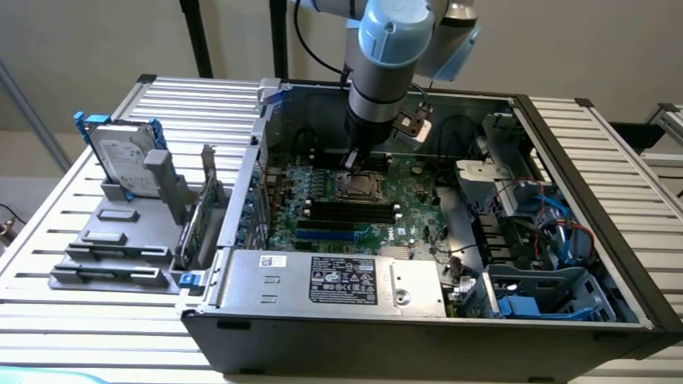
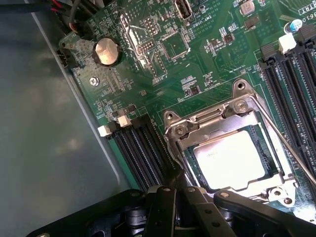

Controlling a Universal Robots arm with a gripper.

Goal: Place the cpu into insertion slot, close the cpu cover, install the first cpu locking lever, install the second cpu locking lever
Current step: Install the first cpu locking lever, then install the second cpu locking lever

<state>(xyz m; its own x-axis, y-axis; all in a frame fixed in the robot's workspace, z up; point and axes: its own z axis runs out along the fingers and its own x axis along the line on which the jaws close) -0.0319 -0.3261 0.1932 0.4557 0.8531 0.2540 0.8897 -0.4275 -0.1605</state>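
gripper: gripper (image 2: 180, 195) at the lower centre of the wrist frame, fingers pressed together, pinching nothing visible, tips down at the socket's edge; likely closed so it can push small parts.
cpu: cpu (image 2: 231, 159) lies flat in the insertion slot (image 2: 190, 159), lower right of the frame, already seated.
cpu cover: cpu cover (image 2: 217, 116) down around the chip, top showing through its window.
lever: thin locking lever (image 2: 289, 150) slants along the socket's side; latched or not, can't tell.
exterior: arm (image 1: 386, 64) reaches down into the open computer case (image 1: 597, 200), gripper (image 1: 353, 162) just over the socket, frame centre.
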